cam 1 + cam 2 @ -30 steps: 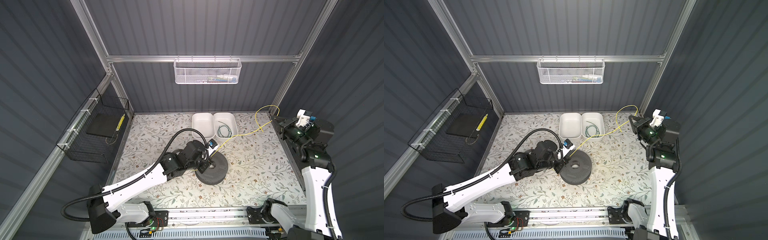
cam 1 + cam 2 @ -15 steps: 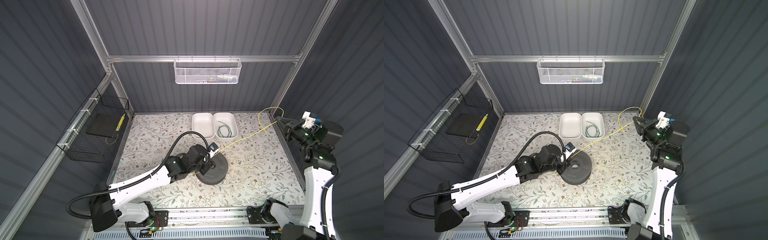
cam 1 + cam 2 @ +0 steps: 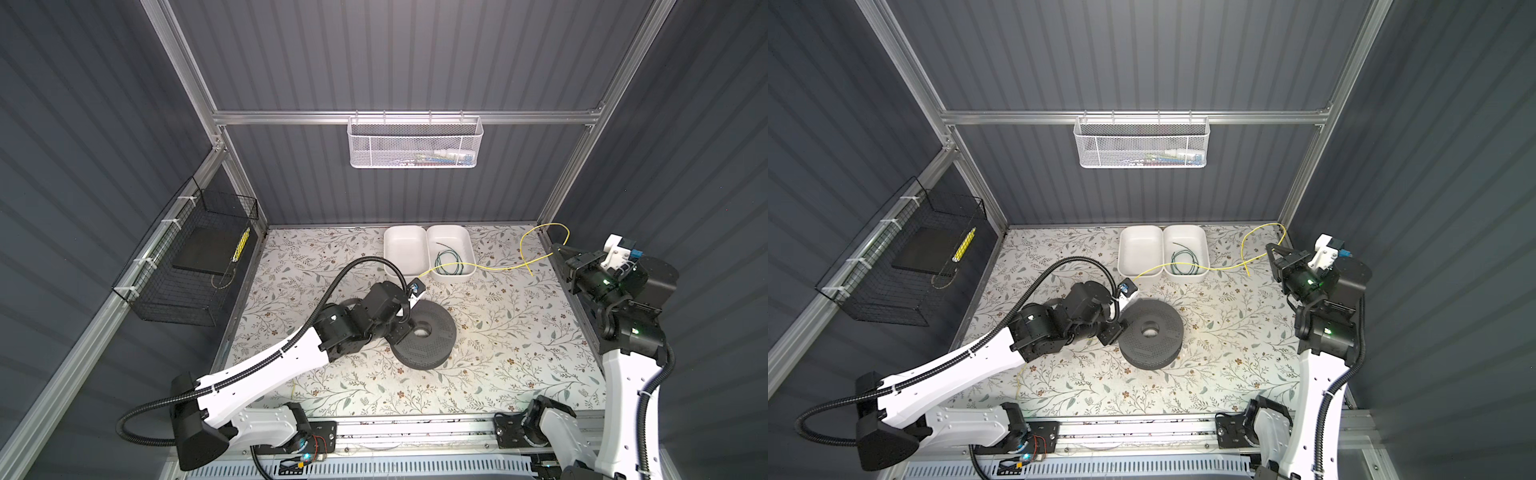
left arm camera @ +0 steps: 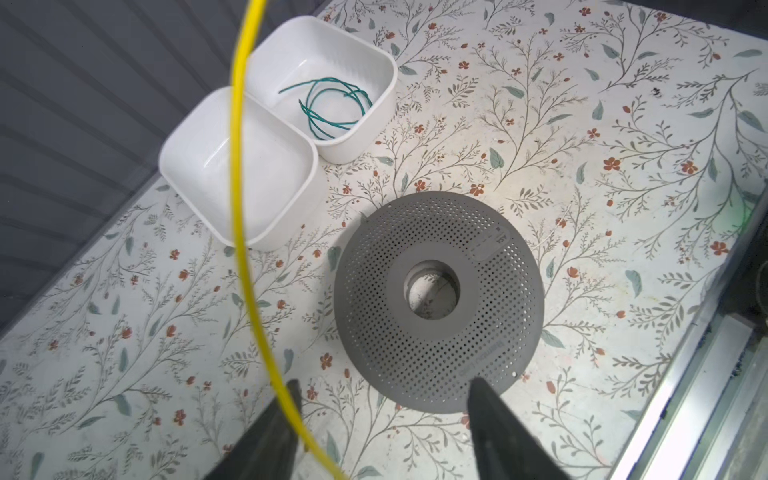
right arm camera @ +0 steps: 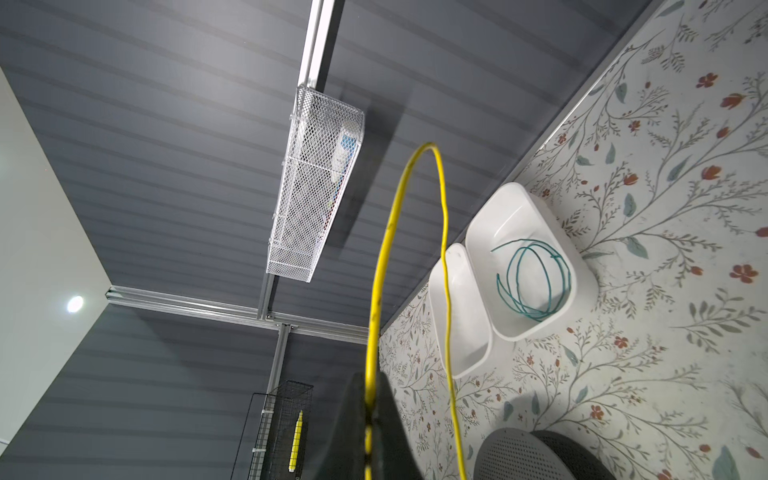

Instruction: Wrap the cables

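- Yellow cable (image 3: 498,268), both top views: it runs from the right claw (image 3: 555,248) at the right edge of the frame, across the front edge of the white tray (image 3: 468,245), towards the left claw (image 3: 405,328) beside the grey perforated spool (image 3: 432,345) at centre. A second ago the left claw was shut at the spool and the line ran straight; it now hangs slack.
- Green cable (image 3: 446,264): coiled loose inside that tray.
- Left wrist view: the left claw (image 4: 384,382) stands apart. The yellow cable (image 4: 239,187) passes just beside one finger (image 4: 266,440), unpinched. No turns show on the spool (image 4: 436,332).
- Right wrist view: the right claw (image 5: 370,399) is clamped on the yellow cable (image 5: 386,249), which arcs up and drops back to the counter (image 5: 665,374).
- Judgement: the spool end is released; winding likely needs a fresh grip.
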